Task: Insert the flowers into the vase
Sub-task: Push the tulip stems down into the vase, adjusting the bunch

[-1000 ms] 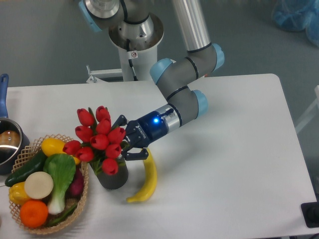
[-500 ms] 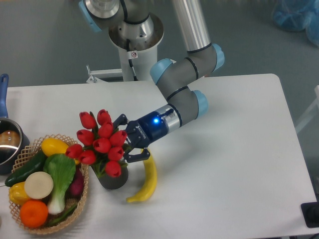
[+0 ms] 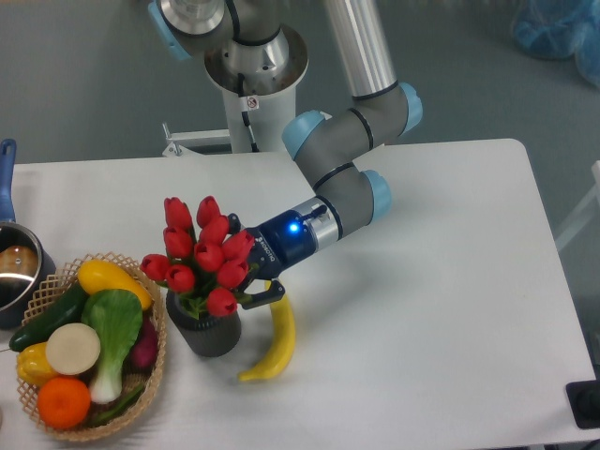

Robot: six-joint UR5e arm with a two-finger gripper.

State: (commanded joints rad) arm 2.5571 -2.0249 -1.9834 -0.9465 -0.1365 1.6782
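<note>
Flowers (image 3: 204,255) stand in the vase (image 3: 204,330) just left of the claw (image 3: 251,272); whether it grips them is unclear.

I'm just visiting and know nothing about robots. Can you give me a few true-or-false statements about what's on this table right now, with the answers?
1. The flowers stand in the vase. True.
2. The banana lies inside the basket. False: it lies on the table, right of the vase.
3. The gripper is beside the flowers. True.
4. The vase stands on the right half of the table. False: it stands on the left half, next to the basket.
5. An orange sits in the basket. True.
</note>
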